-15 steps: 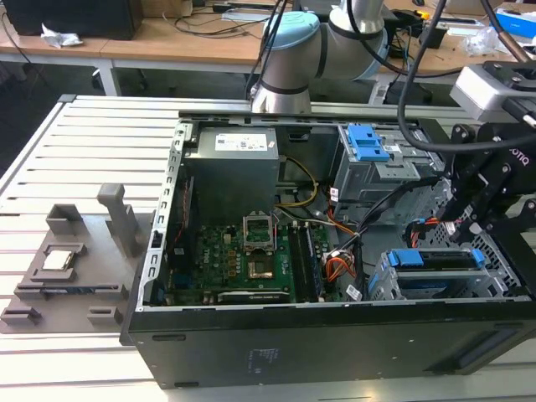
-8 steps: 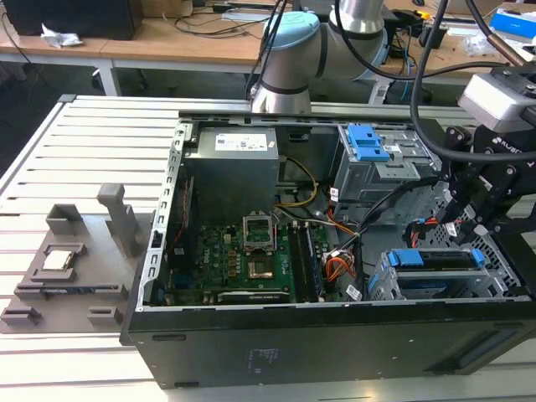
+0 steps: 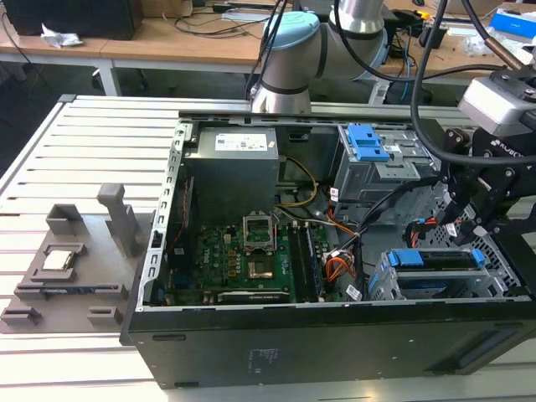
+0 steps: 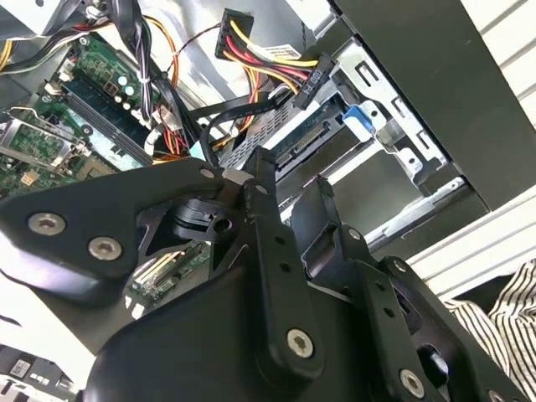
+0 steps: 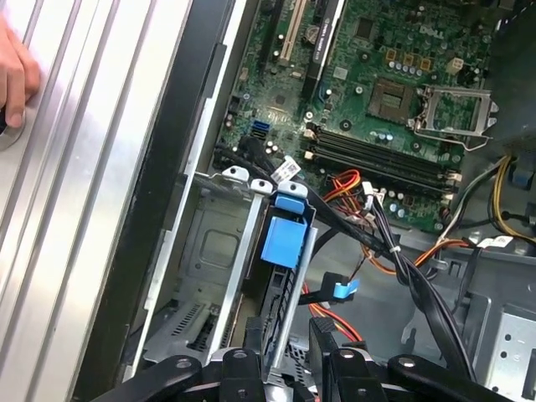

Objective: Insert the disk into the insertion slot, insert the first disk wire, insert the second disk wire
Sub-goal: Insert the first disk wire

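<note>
Exterior view: disk (image 3: pixel 440 260) sits in insertion slot (image 3: pixel 392 290); I hover hand (image 3: pixel 471 224) just beside for wiring, can't tell grip state.

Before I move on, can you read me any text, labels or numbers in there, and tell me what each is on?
No text reads clearly enough to quote.
Power supply label: print too small to read.
Case side panel: faint marks, unreadable.
Power connector in the second wrist view: raised print, too small to read.
Wrist housing: white lettering, cut off at the edge.
</note>
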{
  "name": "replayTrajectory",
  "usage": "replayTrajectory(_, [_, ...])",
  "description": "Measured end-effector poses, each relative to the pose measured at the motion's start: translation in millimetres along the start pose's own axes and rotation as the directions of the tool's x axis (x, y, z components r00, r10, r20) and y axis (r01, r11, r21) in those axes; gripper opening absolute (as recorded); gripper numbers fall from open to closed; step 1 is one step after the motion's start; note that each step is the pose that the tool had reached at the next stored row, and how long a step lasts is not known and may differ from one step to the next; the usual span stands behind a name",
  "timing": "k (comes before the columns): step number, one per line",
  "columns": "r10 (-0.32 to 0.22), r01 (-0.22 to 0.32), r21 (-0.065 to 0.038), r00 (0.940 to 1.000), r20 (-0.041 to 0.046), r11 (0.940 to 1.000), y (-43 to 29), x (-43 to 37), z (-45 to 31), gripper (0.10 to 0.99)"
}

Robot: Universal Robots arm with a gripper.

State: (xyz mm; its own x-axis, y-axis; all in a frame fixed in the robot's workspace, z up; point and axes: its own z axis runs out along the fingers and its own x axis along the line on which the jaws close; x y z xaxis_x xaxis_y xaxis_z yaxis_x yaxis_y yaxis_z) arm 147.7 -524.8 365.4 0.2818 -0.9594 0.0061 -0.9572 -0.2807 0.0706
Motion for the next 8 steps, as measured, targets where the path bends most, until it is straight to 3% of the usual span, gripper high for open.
replayTrajectory(4, [-0.018,0.018,0.000,0.9998,-0.0012,0.9998,-2.8,-1.2,1.4,0.361])
replayTrajectory(8, [-0.030,0.030,0.000,0.9995,-0.0026,0.9995,-12.1,-3.3,1.5,0.361])
